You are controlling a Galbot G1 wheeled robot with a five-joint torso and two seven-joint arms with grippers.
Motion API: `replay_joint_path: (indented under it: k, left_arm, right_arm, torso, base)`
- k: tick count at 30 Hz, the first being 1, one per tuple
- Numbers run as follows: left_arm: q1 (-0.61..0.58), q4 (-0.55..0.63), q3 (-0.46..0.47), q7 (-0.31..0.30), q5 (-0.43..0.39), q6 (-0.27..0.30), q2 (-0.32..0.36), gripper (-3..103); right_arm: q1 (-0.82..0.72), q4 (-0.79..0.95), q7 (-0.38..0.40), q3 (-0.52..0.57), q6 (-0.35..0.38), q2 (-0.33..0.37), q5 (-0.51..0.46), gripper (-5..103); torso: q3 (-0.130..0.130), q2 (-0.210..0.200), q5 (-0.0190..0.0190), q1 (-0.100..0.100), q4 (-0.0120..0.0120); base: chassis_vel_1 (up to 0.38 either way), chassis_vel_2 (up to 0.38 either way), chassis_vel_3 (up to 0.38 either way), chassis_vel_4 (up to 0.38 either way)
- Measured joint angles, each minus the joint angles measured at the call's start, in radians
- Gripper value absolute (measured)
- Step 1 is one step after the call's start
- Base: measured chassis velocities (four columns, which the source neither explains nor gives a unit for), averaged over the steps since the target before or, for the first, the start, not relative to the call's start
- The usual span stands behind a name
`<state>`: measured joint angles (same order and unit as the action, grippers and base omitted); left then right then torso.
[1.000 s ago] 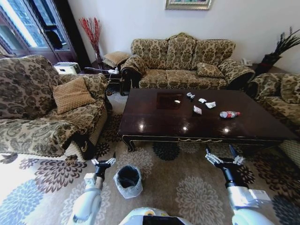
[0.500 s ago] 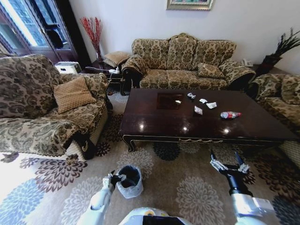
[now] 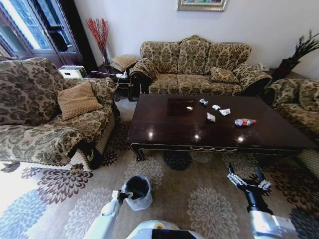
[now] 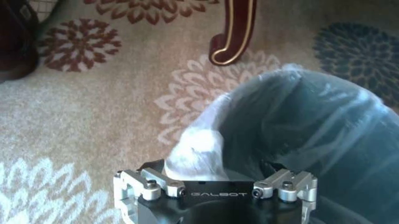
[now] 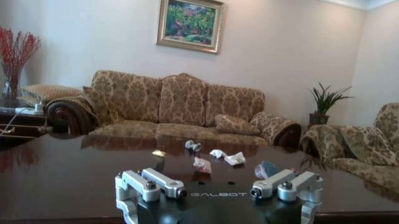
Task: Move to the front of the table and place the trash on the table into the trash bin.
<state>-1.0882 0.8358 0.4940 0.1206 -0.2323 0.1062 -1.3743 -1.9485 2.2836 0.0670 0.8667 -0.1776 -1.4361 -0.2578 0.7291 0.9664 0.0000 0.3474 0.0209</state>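
Note:
The table has a glossy dark top, and its trash lies toward the far right: small crumpled white paper scraps and a clear bottle with a red label. The right wrist view shows the scraps across the table top. The trash bin, black with a pale bag, stands on the carpet in front of the table's left end. My left gripper is open at the bin's near-left rim, and the bag lies just beyond the left gripper. My right gripper hangs open and empty over the carpet, short of the table's front edge.
A patterned sofa stands behind the table, and armchairs flank it on the left and right. The flowered carpet between me and the table is open floor. A carved table leg rises near the bin.
My left arm has reached down to the bin, and my right arm has shifted slightly lower in the view. The left gripper moved from left of the bin to its rim. The view shifted slightly.

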Motion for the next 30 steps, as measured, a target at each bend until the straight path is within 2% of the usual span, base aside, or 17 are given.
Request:
replay_joint_path:
  k: [2, 4, 6, 9, 10, 12, 13, 15, 16, 20, 21, 22, 24, 25, 28, 30]
  left_arm:
    - [0.016, -0.022, 0.007, -0.001, 0.007, -0.005, -0.003, 101]
    - [0.038, -0.051, 0.015, -0.009, 0.022, -0.010, -0.007, 94]
    - [0.039, -0.054, 0.015, -0.010, 0.023, -0.010, -0.007, 94]
    - [0.053, -0.073, 0.019, -0.011, 0.024, -0.010, -0.013, 79]
    - [0.053, -0.073, 0.019, -0.011, 0.024, -0.010, -0.013, 79]
    - [0.069, -0.088, 0.022, -0.013, 0.024, -0.011, -0.017, 68]
    - [0.069, -0.088, 0.022, -0.013, 0.024, -0.011, -0.017, 68]
    - [0.078, -0.096, 0.022, -0.014, 0.024, -0.011, -0.017, 57]
    - [0.078, -0.096, 0.022, -0.014, 0.024, -0.011, -0.017, 57]
    - [0.091, -0.106, 0.023, -0.014, 0.024, -0.011, -0.017, 36]
    - [0.091, -0.106, 0.023, -0.014, 0.024, -0.011, -0.017, 36]
    - [0.095, -0.111, 0.024, -0.014, 0.024, -0.011, -0.017, 30]
    - [0.100, -0.118, 0.026, -0.014, 0.024, -0.012, -0.018, 30]
    - [0.105, -0.124, 0.027, -0.014, 0.024, -0.012, -0.019, 19]
    - [0.110, -0.130, 0.029, -0.014, 0.024, -0.012, -0.019, 14]
    - [0.114, -0.133, 0.031, -0.016, 0.024, -0.012, -0.017, 4]
  right_arm:
    - [-0.003, -0.005, 0.000, 0.003, -0.006, 0.000, 0.000, 100]
    - [-0.008, -0.010, 0.000, 0.011, -0.010, 0.002, -0.004, 100]
    - [-0.009, -0.011, 0.000, 0.012, -0.011, 0.002, -0.005, 100]
    - [-0.009, -0.025, 0.001, 0.025, -0.012, 0.008, -0.010, 100]
    - [-0.009, -0.025, 0.001, 0.025, -0.012, 0.008, -0.010, 100]
    - [-0.007, -0.029, 0.002, 0.027, -0.012, 0.010, -0.012, 100]
    - [-0.007, -0.029, 0.002, 0.027, -0.012, 0.010, -0.012, 100]
    - [-0.002, -0.031, 0.005, 0.027, -0.008, 0.010, -0.012, 100]
    - [-0.002, -0.031, 0.005, 0.027, -0.008, 0.010, -0.012, 100]
    - [0.013, -0.030, 0.013, 0.024, 0.011, 0.014, -0.011, 100]
    - [0.013, -0.030, 0.013, 0.024, 0.011, 0.014, -0.011, 100]
    - [0.016, -0.029, 0.015, 0.024, 0.014, 0.015, -0.010, 100]
    - [0.018, -0.027, 0.017, 0.024, 0.019, 0.018, -0.010, 100]
    - [0.020, -0.026, 0.018, 0.023, 0.023, 0.020, -0.010, 100]
    - [0.024, -0.025, 0.021, 0.023, 0.028, 0.023, -0.009, 100]
    - [0.027, -0.025, 0.023, 0.023, 0.033, 0.024, -0.008, 100]
  torso:
    - [0.000, 0.000, 0.0000, 0.000, 0.0000]
    - [0.000, 0.000, 0.0001, 0.000, 0.0000]
    - [0.000, 0.000, 0.0000, 0.000, 0.0000]
    - [0.000, 0.000, 0.0001, 0.000, 0.0002]
    - [0.000, 0.000, 0.0001, 0.000, 0.0002]
    - [0.000, 0.000, 0.0000, 0.000, 0.0000]
    - [0.000, 0.000, 0.0000, 0.000, 0.0000]
    - [0.000, 0.000, 0.0000, 0.000, 0.0000]
    - [0.000, 0.000, 0.0000, 0.000, 0.0000]
    - [0.000, 0.000, 0.0000, 0.000, 0.0001]
    - [0.000, 0.000, 0.0000, 0.000, 0.0001]
    - [0.000, 0.000, 0.0000, 0.000, 0.0001]
    - [0.000, 0.000, 0.0000, 0.000, 0.0001]
    - [0.000, 0.000, -0.0005, 0.000, 0.0000]
    - [0.000, 0.000, -0.0003, 0.000, 0.0000]
    - [0.000, 0.000, 0.0003, 0.000, 0.0002]
  base:
    - [0.000, 0.000, 0.000, 0.000]
    - [0.000, 0.000, 0.000, 0.000]
    - [0.000, 0.000, 0.000, 0.000]
    - [0.000, 0.000, 0.000, 0.000]
    - [0.000, 0.000, 0.000, 0.000]
    - [0.000, 0.000, 0.000, 0.000]
    - [0.000, 0.000, 0.000, 0.000]
    - [0.000, 0.000, 0.000, 0.000]
    - [0.000, 0.000, 0.000, 0.000]
    - [0.000, 0.000, 0.000, 0.000]
    - [0.000, 0.000, 0.000, 0.000]
    - [0.000, 0.000, 0.000, 0.000]
    - [0.000, 0.000, 0.000, 0.000]
    - [0.000, 0.000, 0.000, 0.000]
    - [0.000, 0.000, 0.000, 0.000]
    - [0.000, 0.000, 0.000, 0.000]
